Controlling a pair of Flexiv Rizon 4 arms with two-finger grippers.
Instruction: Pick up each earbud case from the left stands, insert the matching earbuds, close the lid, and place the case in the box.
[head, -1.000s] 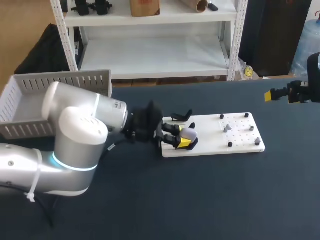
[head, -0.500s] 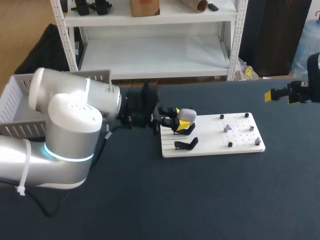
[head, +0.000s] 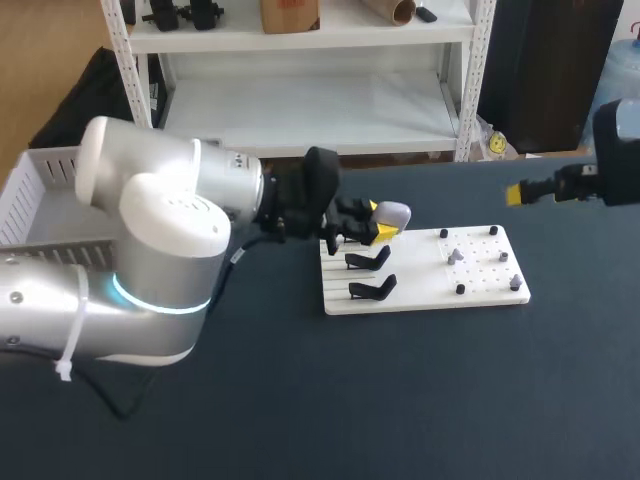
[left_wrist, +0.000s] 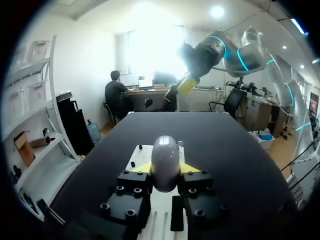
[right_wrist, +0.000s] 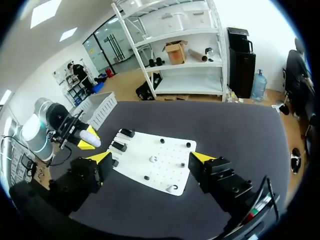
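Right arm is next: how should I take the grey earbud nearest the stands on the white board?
Probably from straight above, the open right gripper closing its fingers on the grey earbud's top. It sits small on the white board with black pegs nearby, so a sideways approach looks cramped. Its exact shape is too small to tell.
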